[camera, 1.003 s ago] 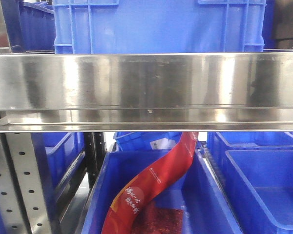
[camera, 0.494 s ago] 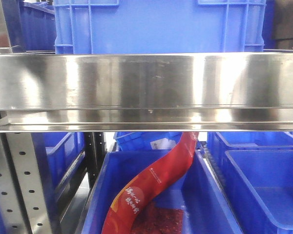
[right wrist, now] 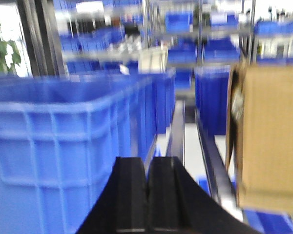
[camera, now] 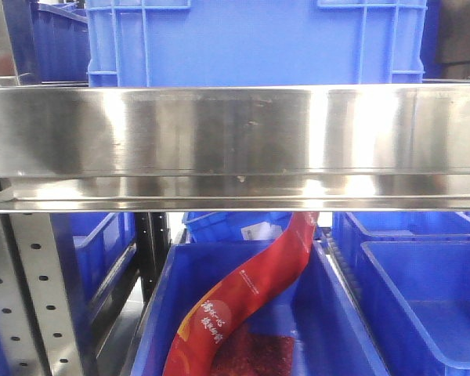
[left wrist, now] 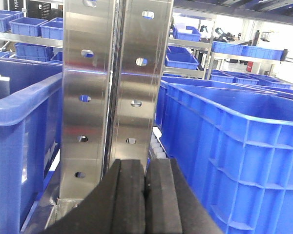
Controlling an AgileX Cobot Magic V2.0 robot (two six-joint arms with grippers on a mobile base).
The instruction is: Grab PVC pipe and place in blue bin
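Steel shelving (camera: 235,141) among blue bins (left wrist: 234,151); left hand (left wrist: 145,195) and right hand (right wrist: 147,195) both closed, empty.

My right wrist view is smeared, so the cardboard box (right wrist: 271,141) shows no detail. In front, the blue crate shows large above the steel shelf beam (camera: 235,141); the red bag (camera: 247,301) runs off the bottom edge.

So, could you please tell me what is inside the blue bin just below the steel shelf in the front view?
A long red packet leans across the bin. The shelf hides its top end. No pipe shows, though the bin's near part is out of frame.
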